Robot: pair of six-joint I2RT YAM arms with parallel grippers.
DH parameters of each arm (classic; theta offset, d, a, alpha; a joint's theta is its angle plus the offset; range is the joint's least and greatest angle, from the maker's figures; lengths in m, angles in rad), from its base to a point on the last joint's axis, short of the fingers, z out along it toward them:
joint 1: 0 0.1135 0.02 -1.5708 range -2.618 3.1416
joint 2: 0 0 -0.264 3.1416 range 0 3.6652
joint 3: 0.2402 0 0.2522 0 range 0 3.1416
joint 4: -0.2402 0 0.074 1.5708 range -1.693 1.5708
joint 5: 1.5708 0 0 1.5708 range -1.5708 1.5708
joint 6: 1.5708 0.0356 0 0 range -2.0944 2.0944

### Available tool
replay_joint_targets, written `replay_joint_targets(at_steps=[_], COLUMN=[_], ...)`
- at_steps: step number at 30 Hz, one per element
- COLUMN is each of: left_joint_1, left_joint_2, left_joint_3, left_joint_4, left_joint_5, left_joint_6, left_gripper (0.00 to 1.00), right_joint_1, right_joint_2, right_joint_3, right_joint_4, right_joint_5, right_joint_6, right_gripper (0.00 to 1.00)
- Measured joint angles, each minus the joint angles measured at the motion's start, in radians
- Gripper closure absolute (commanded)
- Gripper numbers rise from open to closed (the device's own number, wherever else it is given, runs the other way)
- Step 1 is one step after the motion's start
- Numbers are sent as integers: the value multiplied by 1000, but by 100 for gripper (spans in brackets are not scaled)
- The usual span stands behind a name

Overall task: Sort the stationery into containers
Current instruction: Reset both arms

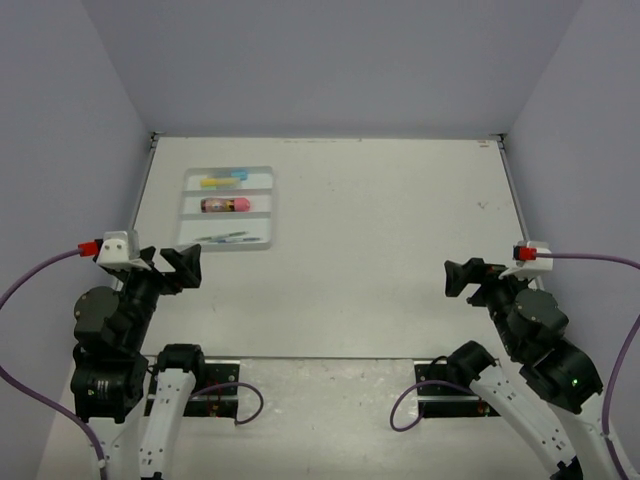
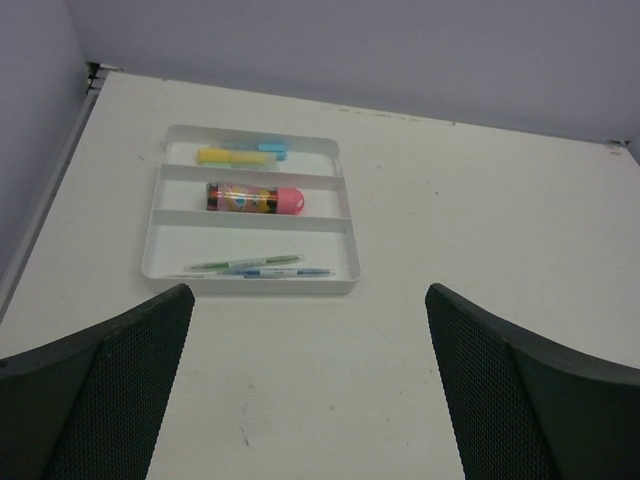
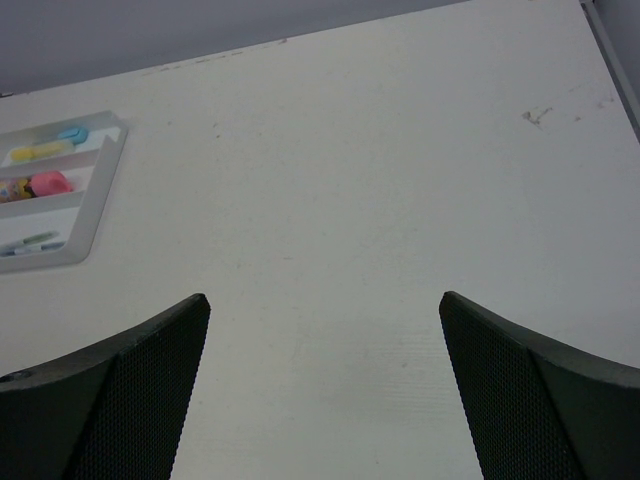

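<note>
A whitish three-compartment tray (image 1: 272,205) (image 2: 345,235) (image 3: 98,205) lies at the table's left. Its far compartment holds a yellow marker (image 1: 218,182) (image 2: 232,157) (image 3: 38,152) and a light blue one (image 1: 238,174) (image 2: 268,150) (image 3: 72,133). The middle one holds a stubby pink-and-brown piece (image 1: 226,205) (image 2: 255,197) (image 3: 35,184). In the near compartment lie slim green (image 2: 245,262) and blue (image 2: 285,271) pens (image 1: 225,238). My left gripper (image 1: 178,266) (image 2: 310,320) is open just in front of the tray, holding nothing. My right gripper (image 1: 462,278) (image 3: 325,320) is open and holds nothing, far to the right.
A small dark scuff (image 1: 481,206) (image 3: 536,116) marks the table at the right. Pale walls close in the back and both sides. Purple cables (image 1: 40,268) run from both wrists.
</note>
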Motion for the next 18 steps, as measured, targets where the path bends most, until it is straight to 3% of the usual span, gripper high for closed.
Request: replay_joint_targets(at_steps=[18], left_joint_1=[-10], left_joint_2=[-5], left_joint_3=[-121], left_joint_4=[8], left_joint_5=[64], left_joint_6=[-44], left_gripper=[0], right_joint_1=[0], right_joint_2=[-2], right_joint_3=[-22], right_joint_4=[7], right_joint_5=[-26], right_joint_6=[16], right_gripper=[1])
